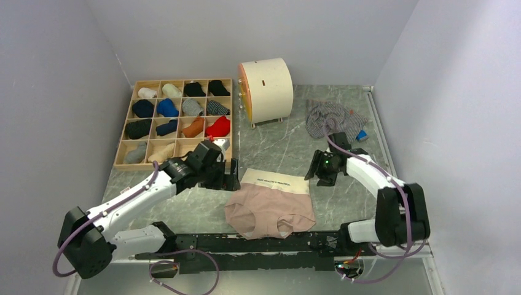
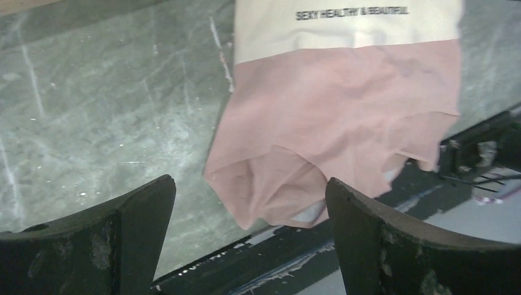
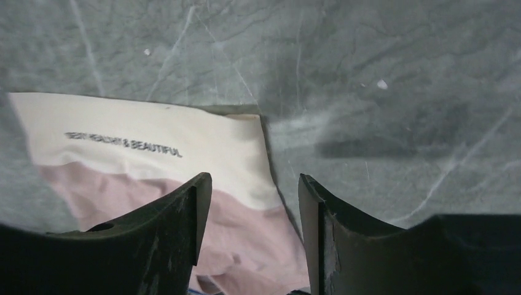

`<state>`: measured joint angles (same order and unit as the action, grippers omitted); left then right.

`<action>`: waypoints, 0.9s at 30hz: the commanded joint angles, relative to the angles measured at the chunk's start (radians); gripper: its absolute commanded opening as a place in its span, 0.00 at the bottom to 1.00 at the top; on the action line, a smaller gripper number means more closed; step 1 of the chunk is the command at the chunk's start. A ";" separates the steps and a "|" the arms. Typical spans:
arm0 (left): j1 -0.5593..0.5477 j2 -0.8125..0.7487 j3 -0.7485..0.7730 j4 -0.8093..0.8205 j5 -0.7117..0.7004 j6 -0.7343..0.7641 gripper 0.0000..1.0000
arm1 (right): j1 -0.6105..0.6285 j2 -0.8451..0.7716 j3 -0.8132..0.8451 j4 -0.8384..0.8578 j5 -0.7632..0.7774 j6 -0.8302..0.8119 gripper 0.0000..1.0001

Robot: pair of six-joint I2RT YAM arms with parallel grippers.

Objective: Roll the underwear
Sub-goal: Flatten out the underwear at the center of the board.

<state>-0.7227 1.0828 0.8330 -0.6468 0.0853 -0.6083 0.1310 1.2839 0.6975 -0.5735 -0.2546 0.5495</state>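
The pale pink underwear (image 1: 270,209) lies flat near the table's front edge, its cream waistband (image 1: 274,181) with printed text on the far side. The lower hem hangs slightly over the edge (image 2: 276,203). My left gripper (image 1: 232,182) stands open just left of the waistband, and the wrist view shows nothing between its jaws (image 2: 249,184). My right gripper (image 1: 316,174) is open off the waistband's right corner (image 3: 246,153), empty too (image 3: 255,179). The grey striped underwear (image 1: 332,118) lies crumpled at the back right, away from both grippers.
A wooden grid box (image 1: 175,120) with several rolled garments stands at the back left. A cream cylinder (image 1: 265,90) sits behind the middle. A small blue block (image 1: 362,135) lies by the grey garment. A black rail (image 1: 246,243) runs along the near edge.
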 commanded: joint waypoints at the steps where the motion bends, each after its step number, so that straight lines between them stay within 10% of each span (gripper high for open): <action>1: -0.002 0.018 0.036 0.028 -0.084 0.043 0.97 | 0.090 0.087 0.079 0.046 0.166 -0.045 0.57; 11: -0.001 -0.043 -0.039 0.065 -0.116 0.014 0.96 | 0.239 0.241 0.123 0.053 0.330 -0.042 0.51; 15: 0.000 -0.062 -0.048 0.056 -0.121 0.015 0.96 | 0.291 0.294 0.138 0.052 0.410 -0.031 0.41; 20: -0.001 -0.070 -0.060 0.070 -0.132 0.021 0.96 | 0.302 0.275 0.142 0.045 0.493 -0.032 0.00; 27: -0.001 -0.006 -0.051 0.189 -0.088 0.088 0.96 | 0.292 0.062 0.257 -0.065 0.590 -0.047 0.00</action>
<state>-0.7231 1.0393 0.7635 -0.5591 -0.0227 -0.5755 0.4332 1.4963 0.8467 -0.5690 0.2134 0.5156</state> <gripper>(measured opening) 0.963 0.009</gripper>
